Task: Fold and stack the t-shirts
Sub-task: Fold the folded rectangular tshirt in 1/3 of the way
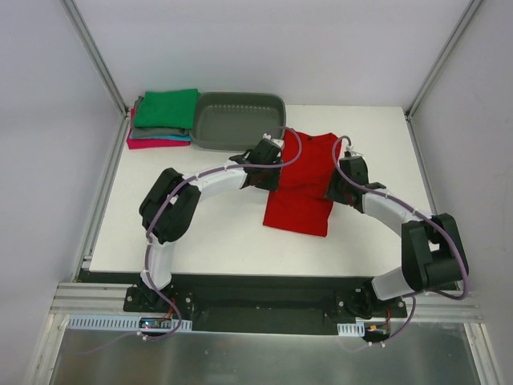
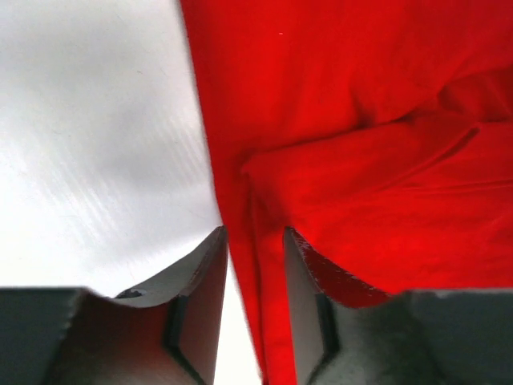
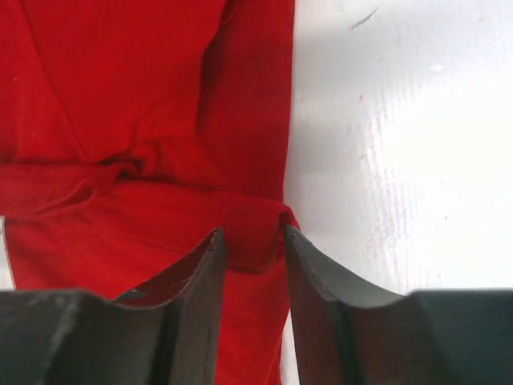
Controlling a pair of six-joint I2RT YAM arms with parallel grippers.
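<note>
Red shirt (image 1: 303, 200) flanked on both sides
It runs twelve to six; left gripper (image 2: 254, 241) at nine, right gripper (image 3: 252, 234) at three, jaws parted, cloth slack between.

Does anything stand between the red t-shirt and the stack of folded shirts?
Yes. The grey tub sits beside the stack, between it and the far end of the red t-shirt.
</note>
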